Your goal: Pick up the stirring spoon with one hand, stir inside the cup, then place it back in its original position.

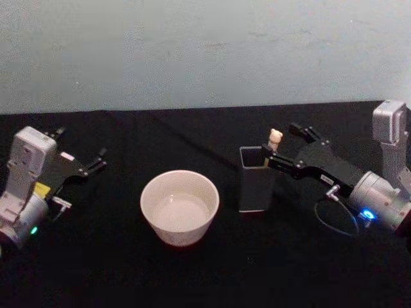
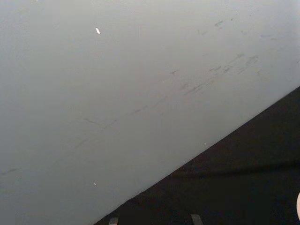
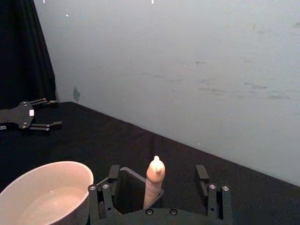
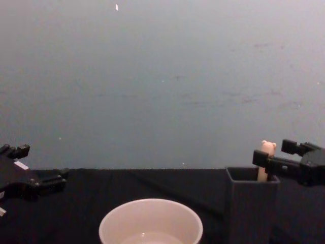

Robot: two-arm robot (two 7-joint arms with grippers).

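The stirring spoon point(image 1: 275, 138) stands upright in the dark grey square holder point(image 1: 257, 179), its cream bear-head handle point(image 4: 266, 151) poking above the rim. My right gripper point(image 1: 281, 144) is open at handle height, one finger on each side of the handle point(image 3: 154, 180), with gaps on both sides. The holder point(image 3: 125, 187) sits just below the fingers. The cream-white cup point(image 1: 180, 206) stands to the left of the holder and holds a little clear liquid. My left gripper point(image 1: 80, 147) rests open at the table's far left, away from everything.
A black cloth point(image 1: 270, 269) covers the table and a pale grey wall point(image 4: 162, 76) rises right behind it. A thin cable loop point(image 1: 337, 221) hangs under the right wrist. The cup point(image 4: 151, 223) and holder point(image 4: 251, 208) stand about a hand's width apart.
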